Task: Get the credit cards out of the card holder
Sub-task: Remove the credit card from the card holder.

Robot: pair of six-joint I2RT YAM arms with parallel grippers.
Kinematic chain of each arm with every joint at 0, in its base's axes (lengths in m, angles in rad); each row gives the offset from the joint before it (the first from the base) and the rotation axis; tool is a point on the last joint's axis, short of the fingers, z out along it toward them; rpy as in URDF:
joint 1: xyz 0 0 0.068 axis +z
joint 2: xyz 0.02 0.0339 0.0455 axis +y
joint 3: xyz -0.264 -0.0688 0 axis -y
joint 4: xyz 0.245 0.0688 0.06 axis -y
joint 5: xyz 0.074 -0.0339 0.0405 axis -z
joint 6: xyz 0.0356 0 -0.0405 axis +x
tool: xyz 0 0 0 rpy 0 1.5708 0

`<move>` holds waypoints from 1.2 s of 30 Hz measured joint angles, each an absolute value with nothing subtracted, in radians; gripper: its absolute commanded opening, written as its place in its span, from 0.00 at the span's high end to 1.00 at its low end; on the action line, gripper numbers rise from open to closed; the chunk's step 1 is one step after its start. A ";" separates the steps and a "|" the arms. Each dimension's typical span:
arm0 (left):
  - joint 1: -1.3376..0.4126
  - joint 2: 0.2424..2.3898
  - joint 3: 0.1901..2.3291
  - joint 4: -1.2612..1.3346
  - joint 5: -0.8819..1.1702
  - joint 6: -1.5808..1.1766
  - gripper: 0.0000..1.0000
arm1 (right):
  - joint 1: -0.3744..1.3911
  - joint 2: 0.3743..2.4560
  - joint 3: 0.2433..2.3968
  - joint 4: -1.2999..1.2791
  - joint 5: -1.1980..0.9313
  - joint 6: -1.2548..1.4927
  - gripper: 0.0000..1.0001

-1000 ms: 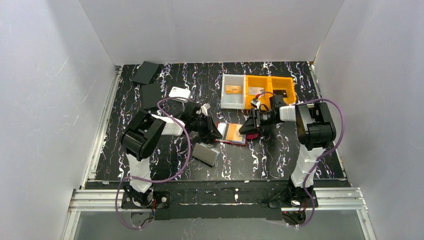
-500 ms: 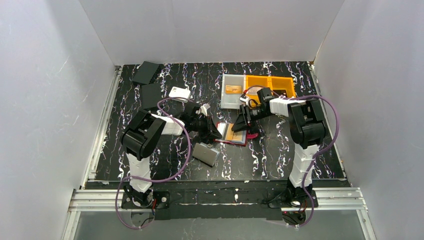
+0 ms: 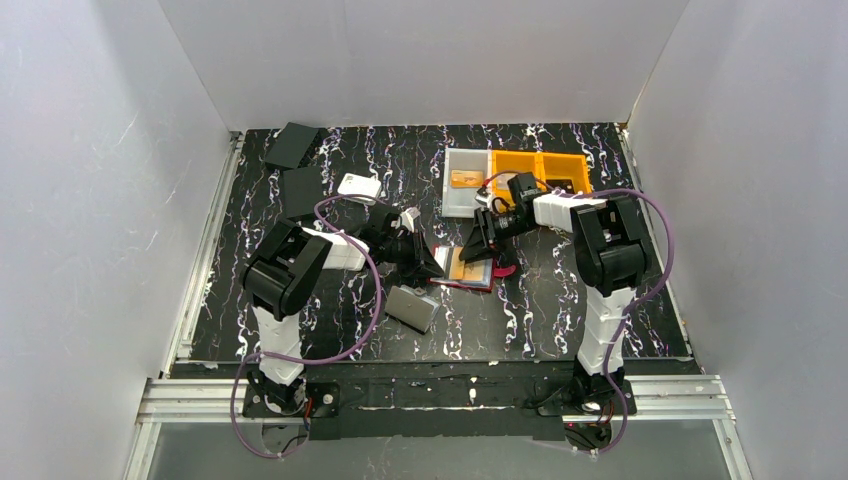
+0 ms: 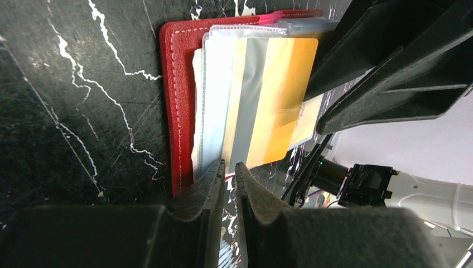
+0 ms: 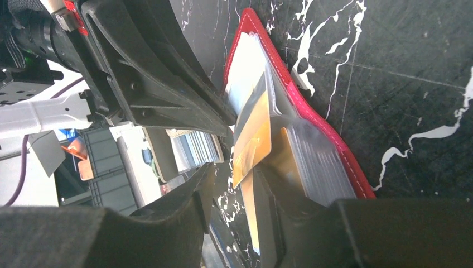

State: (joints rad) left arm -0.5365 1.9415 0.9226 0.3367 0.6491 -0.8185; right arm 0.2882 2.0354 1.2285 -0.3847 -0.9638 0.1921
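right wrist view puts the right gripper (image 5: 237,170) astride the free end of a thin orange-gold plastic credit card with a silver-grey stripe (image 5: 252,137); its jaws stand apart on either side of the card, not yet clamped, so nothing is held; the card sits partly in a clear sleeve of the small dark red leather card holder (image 5: 334,148), which lies open on the black marbled table (image 4: 67,111) between the two arms; the left gripper (image 4: 230,167) has its jaws nearly together on the near edge of the sleeve pages, apparently pinching them to pin the holder down; to pull well, i judge the right jaws should close flat on the card faces alone, clear of the sleeve film, else the page comes along; draw along the sleeve's opening, low and straight, so the card neither bends nor jams; the left grip must resist that pull; risks: the smooth card slipping from a shallow bite, or the whole holder dragging; a white plastic bin (image 3: 466,204) stands just behind the holder, a likely drop place
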 measured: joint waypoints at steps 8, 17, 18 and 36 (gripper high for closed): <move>-0.536 1.943 0.923 0.340 0.655 -0.823 0.81 | 0.297 2.035 1.234 -0.361 -0.900 0.228 0.90; -0.530 1.943 0.920 0.361 0.671 -0.847 0.72 | 0.287 2.027 1.188 -0.288 -0.894 0.284 0.99; -0.529 1.942 0.916 0.367 0.673 -0.851 0.72 | 0.284 2.018 1.174 -0.274 -0.895 0.289 0.99; -0.458 1.859 0.805 0.434 0.686 -0.882 0.71 | 0.205 1.797 1.111 -0.402 -0.787 0.070 0.99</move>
